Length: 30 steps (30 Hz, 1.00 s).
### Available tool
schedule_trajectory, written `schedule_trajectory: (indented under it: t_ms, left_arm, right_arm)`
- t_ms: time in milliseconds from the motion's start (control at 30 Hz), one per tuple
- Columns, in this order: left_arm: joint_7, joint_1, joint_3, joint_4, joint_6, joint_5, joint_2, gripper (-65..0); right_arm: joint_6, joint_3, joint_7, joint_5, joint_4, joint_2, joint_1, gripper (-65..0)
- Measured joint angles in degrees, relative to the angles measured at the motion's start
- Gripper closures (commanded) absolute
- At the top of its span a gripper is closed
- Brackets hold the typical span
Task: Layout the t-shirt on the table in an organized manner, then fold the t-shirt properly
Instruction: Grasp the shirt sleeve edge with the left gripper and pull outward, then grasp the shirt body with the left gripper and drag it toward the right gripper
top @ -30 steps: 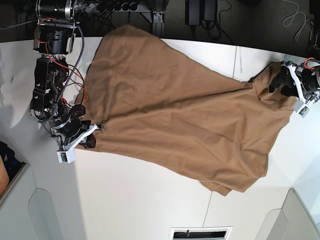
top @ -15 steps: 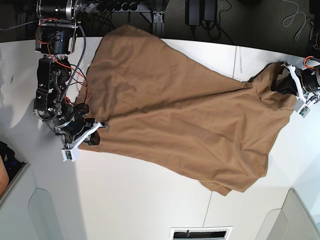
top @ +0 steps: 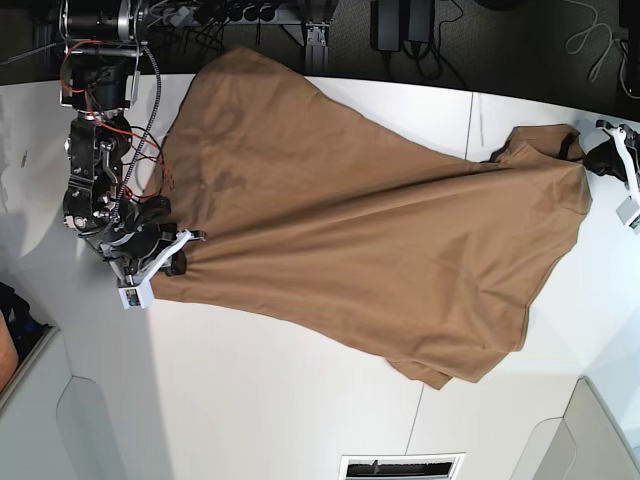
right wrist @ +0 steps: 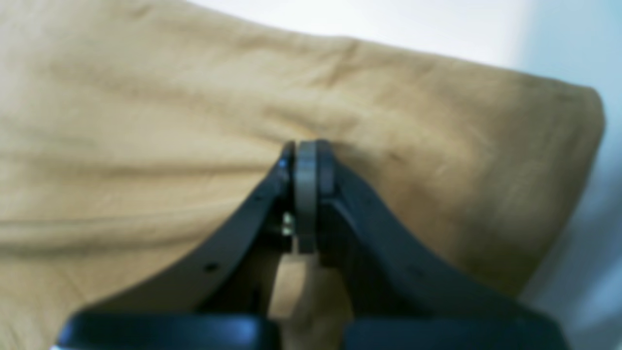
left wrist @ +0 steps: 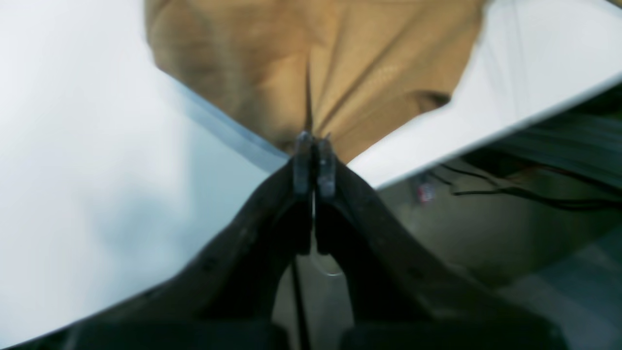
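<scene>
The tan-brown t-shirt lies stretched across the white table, from the far left edge to the right side. My right gripper is at the shirt's left edge, shut on the cloth; the right wrist view shows its jaws pinched together on a fold of the t-shirt. My left gripper is at the shirt's far right corner, shut on the cloth. In the left wrist view the closed fingertips pinch a tip of the t-shirt near the table's edge.
Cables and power strips hang beyond the table's far edge. A thin dark seam crosses the table under the shirt. A white vent-like panel sits at the near edge. Dark floor with wires shows past the table edge.
My left gripper has shut on the shirt's right corner and pulled it right. The right gripper has drawn its edge a little left and down. The shirt now lies more stretched.
</scene>
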Motion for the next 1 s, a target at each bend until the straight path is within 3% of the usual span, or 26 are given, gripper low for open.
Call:
schedule_trajectory:
  t_ms: [233,400,533,633,700,767,867,933,1000]
  left_arm:
    - [10.01,5.55,0.07,0.09,-0.2,-11.1,-0.74,0.0]
    - [10.73,6.88,0.11,0.09,-0.17,-11.87,-0.74,0.0]
    - [9.6,6.91,-0.96,0.09,-0.17,-11.85,-0.72,-11.5]
    - [7.23,6.86,-4.59,0.09,-0.17,-11.87,-0.74,-12.4]
    - [5.9,6.29,-7.85,0.09,-0.15,-11.69,-0.61,-12.4]
    - [1.81,4.72,-11.28,0.09,-0.15,-10.03,-0.15,-12.4]
    - [-6.6,1.16,-14.82,0.09,-0.11,-4.13,1.42,-9.5]
    - [-9.7,0.26,-13.44,0.09,-0.13,-1.75,1.66,0.0]
    - [-11.76,0.09,-10.19,0.09,-0.13,1.2,2.6,0.0]
  right_arm:
    - [-0.2,0.0,-0.24,2.56,-0.04,0.46,-0.07,0.0]
    - [-0.59,0.0,-0.72,5.27,1.62,0.46,-0.39,0.0]
    - [-0.59,0.0,-1.57,6.58,5.68,0.46,-0.37,-1.5]
    - [-0.57,0.0,-2.32,7.82,7.58,0.48,-0.26,-14.9]
    - [-0.57,0.0,-2.4,7.89,7.65,0.46,-0.11,-17.3]
    - [-0.57,0.0,-2.4,7.76,7.65,0.46,-0.13,-15.6]
    - [-0.57,0.0,-2.36,7.76,7.65,0.46,-0.26,0.0]
    - [-0.59,0.0,-2.36,7.26,7.63,0.48,-0.31,0.0]
    - [-0.59,0.0,-2.34,6.03,7.63,0.48,-0.26,0.0]
